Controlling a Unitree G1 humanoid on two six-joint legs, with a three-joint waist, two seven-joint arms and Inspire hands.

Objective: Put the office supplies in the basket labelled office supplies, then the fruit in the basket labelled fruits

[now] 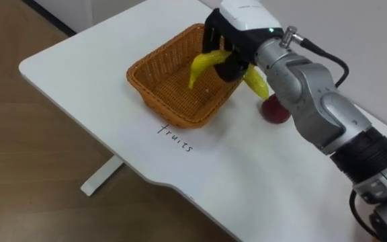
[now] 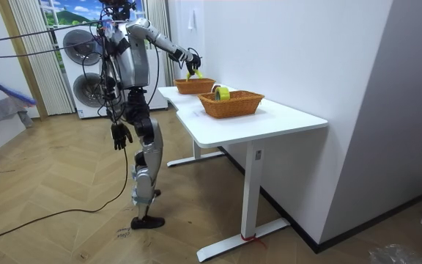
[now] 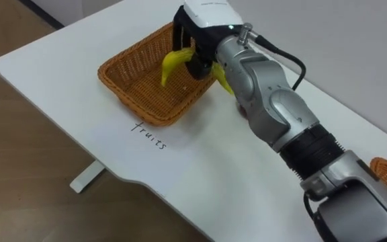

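My right hand [image 1: 228, 40] is shut on a yellow banana [image 1: 205, 64] and holds it just above the far side of a woven fruit basket [image 1: 154, 91] on the white table [image 1: 79, 74]. One end of the banana points down into the basket, and the other sticks out behind the hand. The basket's floor looks bare where it shows. A red apple [image 1: 274, 109] lies on the table right of the basket, half hidden by my forearm. In the room view my left hand [image 2: 121, 136] hangs open at my side.
A second woven basket [image 2: 231, 103] stands further along the table with a yellow-green roll [image 2: 222, 93] in it. A handwritten label [image 1: 175, 138] is on the table in front of the fruit basket. The table's edge [image 1: 59, 101] runs close by at the left.
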